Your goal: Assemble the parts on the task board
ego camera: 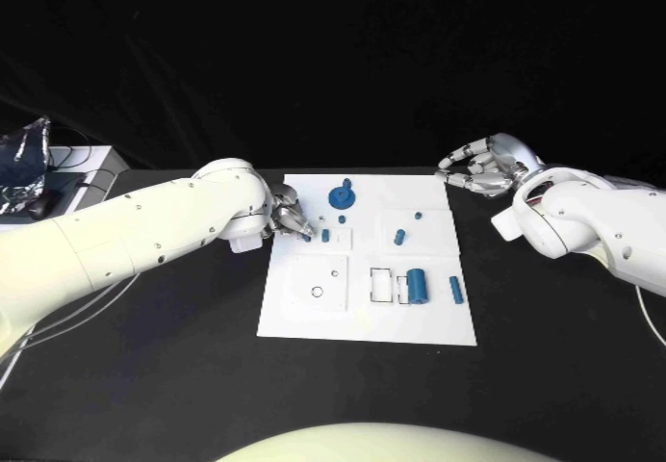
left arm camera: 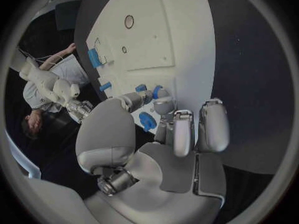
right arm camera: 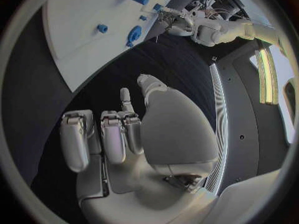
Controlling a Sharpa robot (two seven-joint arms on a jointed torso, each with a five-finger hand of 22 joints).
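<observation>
Head view shows the white task board point(ego camera: 364, 318) lying in the middle of the black bench point(ego camera: 166, 385), with the blue parts spread over its upper and right areas. The left hand point(ego camera: 288, 219) reaches in from the left of the frame and works at the board's upper left edge, fingertips lowered beside a small blue peg point(ego camera: 325, 234). In the left wrist view the left hand's fingertips point(left arm camera: 163, 104) converge on a small blue piece point(left arm camera: 157, 91), apparently pinching it; this position suits seating the piece into a socket on the board. Whether the piece is fully clamped cannot be confirmed, as the fingers cover most of it.

A round blue disc point(ego camera: 342, 197) lies just above the left hand. A short peg point(ego camera: 399, 236) stands near the board's centre right. A larger blue cylinder point(ego camera: 415, 285) and a slim blue bar point(ego camera: 455, 289) lie at lower right beside outlined recesses, presumably their target seats.

The right hand point(ego camera: 483, 166) hovers off the board at upper right, over bare bench, fingers curled inward around nothing. This parked position likely keeps it clear of the left arm's workspace.
</observation>
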